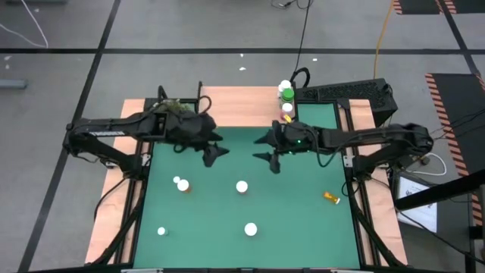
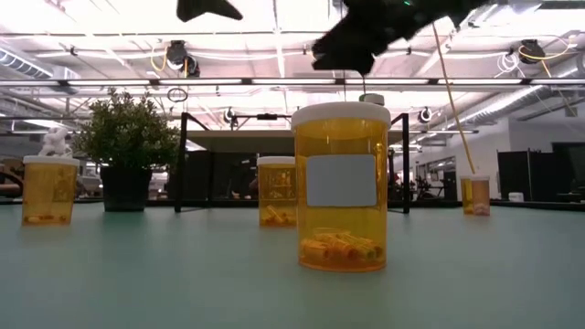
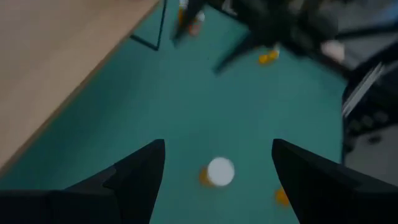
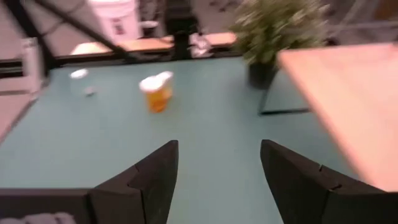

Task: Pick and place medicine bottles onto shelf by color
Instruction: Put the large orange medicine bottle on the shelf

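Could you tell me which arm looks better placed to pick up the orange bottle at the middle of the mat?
Probably the left. Its open pincer looks straight down on the white-capped bottle, framed between its fingers. The right pincer, also open and empty, faces another bottle, though both hover about equally near.

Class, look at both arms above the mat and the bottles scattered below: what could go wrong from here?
1. The left gripper and right gripper, both open and empty, hover close together mid-table; they might collide if both reach for the upright bottle.
2. The bottle lying on its side may roll when grasped.
3. Bottles crowd the shelf's right end; a placement could topple them.
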